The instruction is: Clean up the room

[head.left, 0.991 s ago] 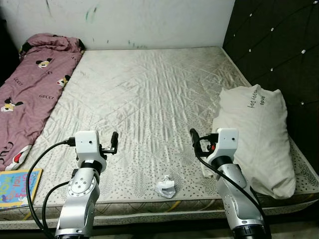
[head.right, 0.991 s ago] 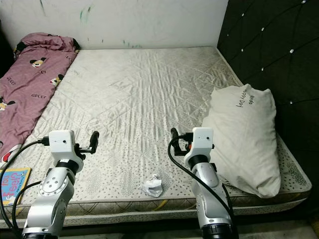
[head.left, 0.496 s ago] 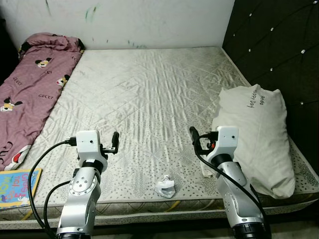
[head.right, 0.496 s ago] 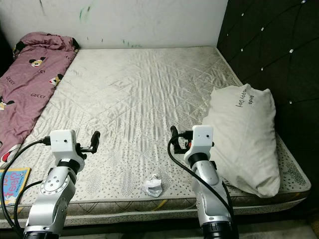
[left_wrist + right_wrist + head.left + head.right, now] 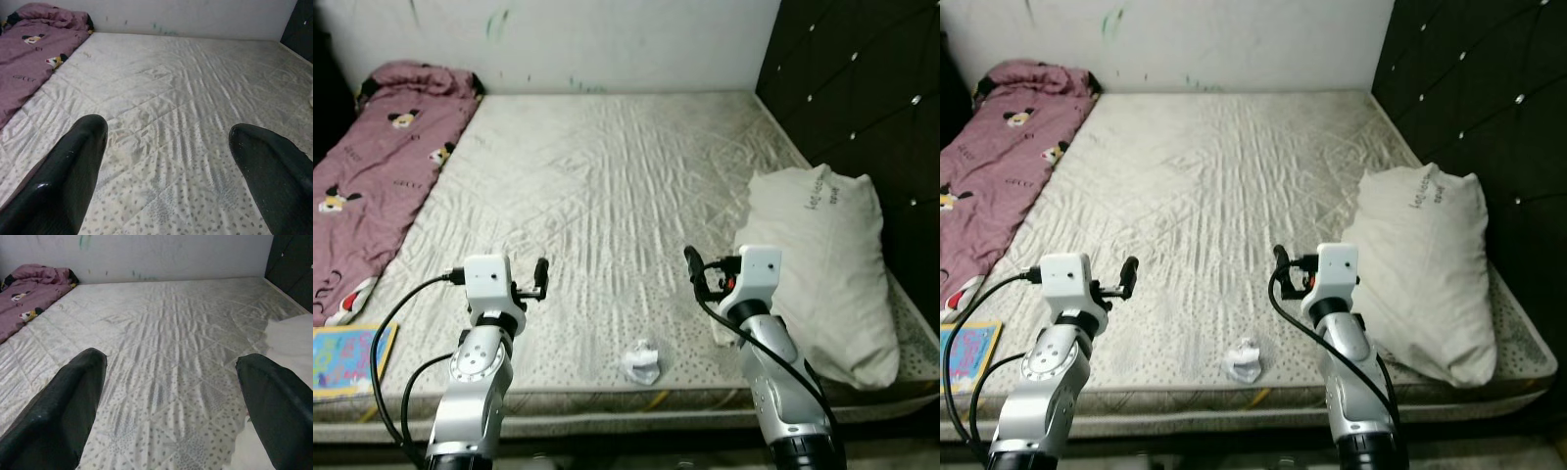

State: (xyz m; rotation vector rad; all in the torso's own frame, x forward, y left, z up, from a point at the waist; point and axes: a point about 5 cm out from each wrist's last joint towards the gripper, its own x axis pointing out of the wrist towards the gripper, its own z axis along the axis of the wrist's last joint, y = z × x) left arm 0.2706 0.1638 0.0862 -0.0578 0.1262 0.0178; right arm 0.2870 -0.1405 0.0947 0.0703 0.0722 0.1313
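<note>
A crumpled white paper wad (image 5: 641,362) lies on the quilted mattress (image 5: 607,176) near its front edge, between my two arms. My left gripper (image 5: 540,272) hovers over the mattress to the wad's left, and in the left wrist view its fingers (image 5: 73,166) stand wide apart, holding nothing. To the wad's right my right gripper (image 5: 691,264) is also open, its black fingers (image 5: 68,396) spread over bare mattress. A white pillow (image 5: 824,269) lies just right of the right arm.
A pink cartoon-print blanket (image 5: 377,166) runs along the bed's left side. A colourful children's book (image 5: 344,358) lies at the front left corner. A dark padded headboard (image 5: 862,88) rises on the right, and a white wall (image 5: 607,39) stands behind the bed.
The whole picture has shifted slightly, so the camera has moved. Both arms and the things on the bed keep their places.
</note>
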